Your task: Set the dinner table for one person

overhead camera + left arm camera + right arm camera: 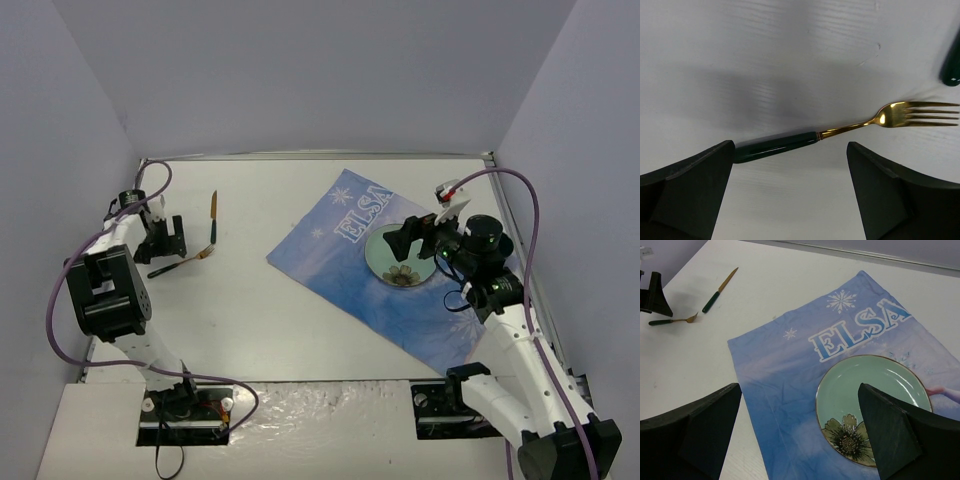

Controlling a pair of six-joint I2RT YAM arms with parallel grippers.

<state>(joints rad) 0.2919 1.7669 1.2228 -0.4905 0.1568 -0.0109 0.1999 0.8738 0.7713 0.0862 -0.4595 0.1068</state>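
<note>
The dinner table is a wide white top. A gold fork with a dark green handle lies flat on it at the left, also seen as the fork and the fork. My left gripper hangs open just over the handle end, touching nothing; the left gripper shows from above. A matching knife lies just beyond it. A pale green flowered plate rests on the blue Elsa placemat. My right gripper is open above the plate's left rim, holding nothing.
The knife's green handle tip shows at the right edge of the left wrist view, close to the fork's tines. The placemat lies slanted across the right half. Grey walls close in the table on three sides.
</note>
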